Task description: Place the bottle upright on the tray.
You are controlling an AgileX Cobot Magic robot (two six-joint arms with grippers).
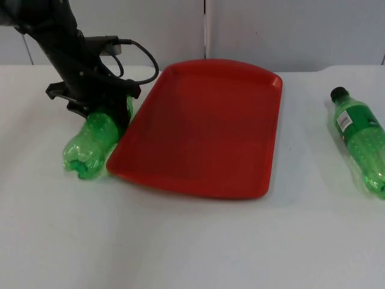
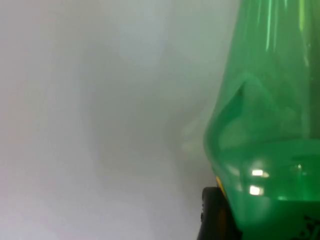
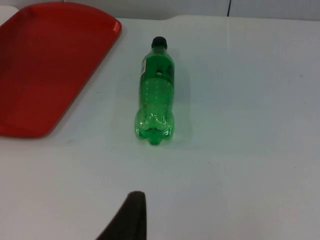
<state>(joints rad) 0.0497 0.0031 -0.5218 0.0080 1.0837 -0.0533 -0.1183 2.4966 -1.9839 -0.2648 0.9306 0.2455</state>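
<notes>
Left gripper [image 1: 108, 111] clamped on lying bottle [image 1: 90, 144] — probably light, slick, crushable; safest taken mid-body, beside tray [image 1: 240, 90].

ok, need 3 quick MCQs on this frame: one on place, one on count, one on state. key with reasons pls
1. Where is the left end effector?
A. over the tray's middle
B. at the bottle beside the tray's left edge
C. at the far right bottle

2. How many green bottles are on the table?
A. one
B. two
C. three

3. How does the right-hand bottle lie?
A. upright on the tray
B. upright on the table
C. on its side on the table

Key: B, it sits on the left bottle next to the red tray; B, one on each side of the tray; C, it lies flat, black cap toward the wall.
</notes>
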